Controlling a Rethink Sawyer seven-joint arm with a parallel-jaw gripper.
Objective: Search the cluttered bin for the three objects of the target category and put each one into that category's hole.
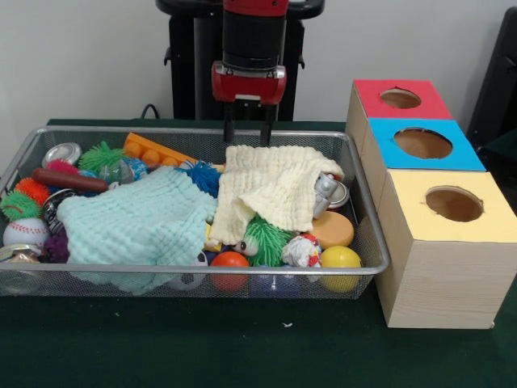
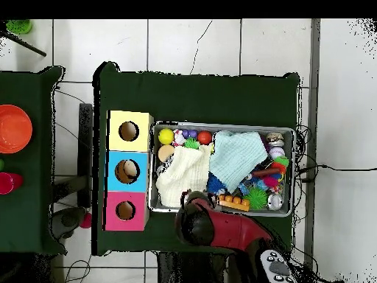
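The wire mesh bin [image 1: 365,212] is full of small toys and two cloths; it also shows in the overhead view [image 2: 224,127]. A pale yellow cloth [image 1: 273,187] [image 2: 183,175] lies over its middle right, a mint green cloth [image 1: 133,225] [image 2: 237,158] over its middle left. My gripper [image 1: 247,127] hangs open and empty above the bin's far rim, just behind the yellow cloth. In the overhead view much of the arm shows, at the bin's near edge. Three wooden boxes with round holes stand beside the bin: red top [image 1: 401,99], blue top [image 1: 423,144], yellow top [image 1: 455,204].
In the bin lie a yellow ball [image 1: 340,260], an orange ball [image 1: 230,263], a baseball [image 1: 26,233], a green spiky ball [image 1: 266,239], an orange brick [image 1: 153,151], a brown bat [image 1: 69,179] and metal caps [image 1: 61,153]. A side table bears an orange bowl [image 2: 13,127].
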